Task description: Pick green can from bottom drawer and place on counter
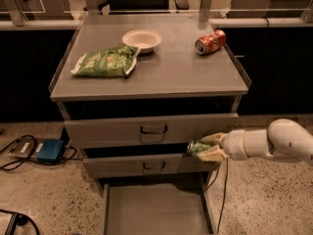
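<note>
Speckled floor [264, 199] spreads beneath the gripper [200, 148]; far to its left lies a blue box [50, 151] with black cables [14, 155].

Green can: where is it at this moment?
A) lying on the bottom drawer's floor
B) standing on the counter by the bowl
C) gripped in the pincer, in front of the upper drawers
C: the pincer holds the green can in the air, above the open bottom drawer and below the counter.
</note>
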Robot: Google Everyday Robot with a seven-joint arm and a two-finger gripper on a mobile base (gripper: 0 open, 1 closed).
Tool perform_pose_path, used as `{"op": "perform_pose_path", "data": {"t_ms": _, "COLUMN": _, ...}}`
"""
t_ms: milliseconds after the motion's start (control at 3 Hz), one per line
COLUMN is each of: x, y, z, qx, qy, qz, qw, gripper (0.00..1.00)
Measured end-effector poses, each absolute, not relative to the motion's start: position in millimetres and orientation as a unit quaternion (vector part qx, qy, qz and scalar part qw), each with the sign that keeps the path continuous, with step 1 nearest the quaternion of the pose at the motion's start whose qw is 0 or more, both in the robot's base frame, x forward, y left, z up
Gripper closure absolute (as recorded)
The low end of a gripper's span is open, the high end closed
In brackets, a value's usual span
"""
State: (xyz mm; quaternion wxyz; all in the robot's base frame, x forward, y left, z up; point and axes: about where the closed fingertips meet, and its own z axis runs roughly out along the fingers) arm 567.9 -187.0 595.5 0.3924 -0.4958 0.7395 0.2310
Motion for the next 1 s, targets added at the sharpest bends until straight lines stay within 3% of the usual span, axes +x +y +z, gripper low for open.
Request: {"op": "perform_pose_path", "data": {"t_ms": 1000, "x": 550, "y": -211, "z": 724, "qx": -0.516, "qy": 0.743, "qz": 0.126, "qw": 0.408, "gripper": 1.00}}
